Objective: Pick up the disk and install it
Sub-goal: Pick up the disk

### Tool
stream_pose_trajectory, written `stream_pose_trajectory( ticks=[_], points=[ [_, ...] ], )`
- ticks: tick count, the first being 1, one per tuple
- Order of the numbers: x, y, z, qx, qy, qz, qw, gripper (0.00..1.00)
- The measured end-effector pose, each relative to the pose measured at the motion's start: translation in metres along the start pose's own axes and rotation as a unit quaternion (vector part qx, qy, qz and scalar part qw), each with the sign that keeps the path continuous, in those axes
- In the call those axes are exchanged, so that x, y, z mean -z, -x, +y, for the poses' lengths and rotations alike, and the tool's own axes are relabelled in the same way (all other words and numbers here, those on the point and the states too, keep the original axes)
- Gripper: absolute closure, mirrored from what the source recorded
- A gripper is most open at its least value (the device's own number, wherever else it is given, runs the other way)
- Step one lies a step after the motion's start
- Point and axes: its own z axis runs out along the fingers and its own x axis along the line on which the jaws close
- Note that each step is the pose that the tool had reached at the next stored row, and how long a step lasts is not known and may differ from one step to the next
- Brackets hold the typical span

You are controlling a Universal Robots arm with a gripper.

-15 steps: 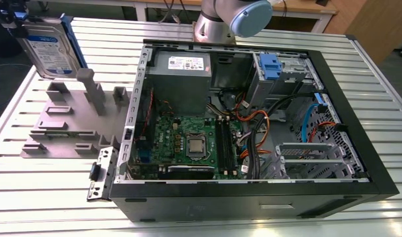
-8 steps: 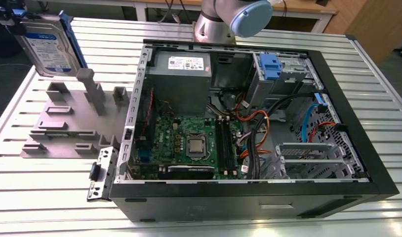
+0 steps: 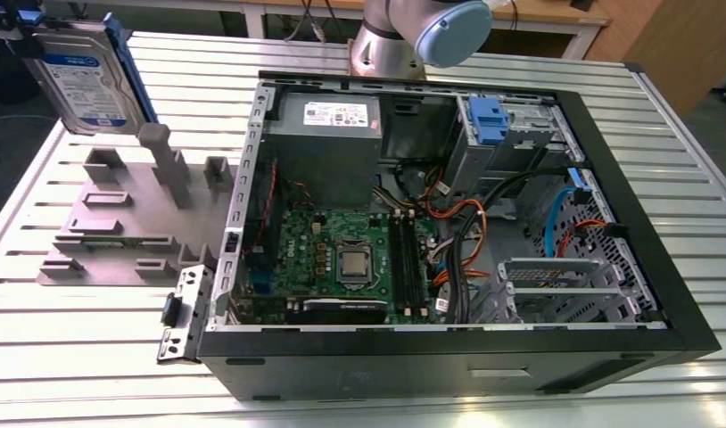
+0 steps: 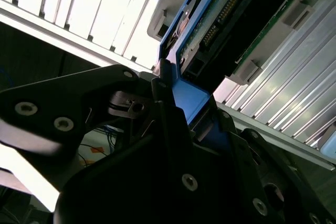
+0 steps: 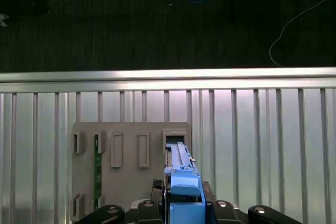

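The exterior view stands high and well back from the grey holder (image 3: 125,223). It looks steeply down over the slatted table (image 3: 89,357). The open computer case (image 3: 458,223) fills the middle of that view, just beside the holder on the exterior view's right.

The first wrist view hangs above the holder and faces straight down on it. It is far enough off to take in the table's edge and the dark floor (image 5: 157,24) beyond the holder.

The second wrist view sits very close, looking along the black gripper (image 4: 178,90) at the disk (image 4: 226,24) it clasps, with slats behind.

The exterior and first wrist views share the holder, the slats around it and the disk.
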Motion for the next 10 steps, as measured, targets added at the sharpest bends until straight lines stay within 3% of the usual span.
stream_pose_trajectory(
  ticks=[10],
  points=[
    [0.0008, -0.0001, 0.0000, 0.000, 0.0001, -0.0007, 1.00000, 0.64]
  ],
)
